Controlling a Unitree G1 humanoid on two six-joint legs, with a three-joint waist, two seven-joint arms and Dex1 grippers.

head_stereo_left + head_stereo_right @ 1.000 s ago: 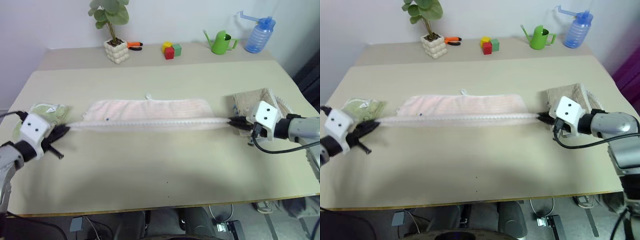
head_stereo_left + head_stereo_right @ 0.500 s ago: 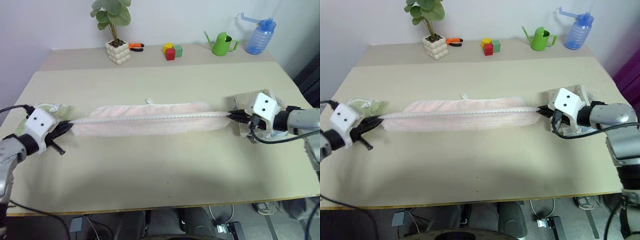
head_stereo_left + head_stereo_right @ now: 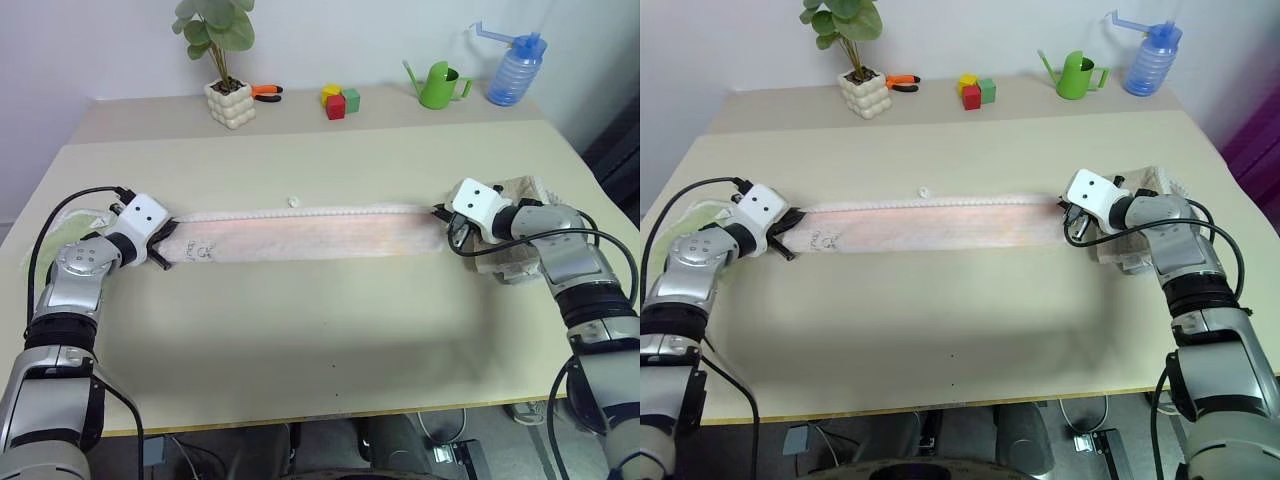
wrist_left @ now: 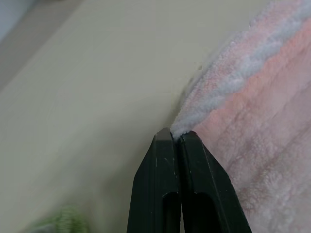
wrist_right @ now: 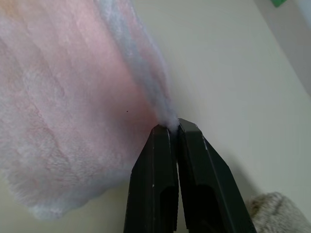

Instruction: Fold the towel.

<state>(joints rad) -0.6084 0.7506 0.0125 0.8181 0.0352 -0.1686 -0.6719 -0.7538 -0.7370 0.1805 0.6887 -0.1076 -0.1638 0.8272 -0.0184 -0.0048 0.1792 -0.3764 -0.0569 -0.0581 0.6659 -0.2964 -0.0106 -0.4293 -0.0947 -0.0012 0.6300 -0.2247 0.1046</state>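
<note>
We've got the towel (image 3: 300,232) stretched parallel to the desk's (image 3: 330,330) far edge, left end effector (image 3: 163,234) and right end effector (image 3: 444,215) each pinched onto one end.

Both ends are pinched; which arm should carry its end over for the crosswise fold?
Left, marginally. Both grippers, left and right, are shut on towel corners; the right arm lies over the beige towel.

towel (image 3: 300,232): pale pink, white scalloped edge, dark mark | watering can (image 3: 436,87): green | bottle (image 3: 510,70): blue
</note>
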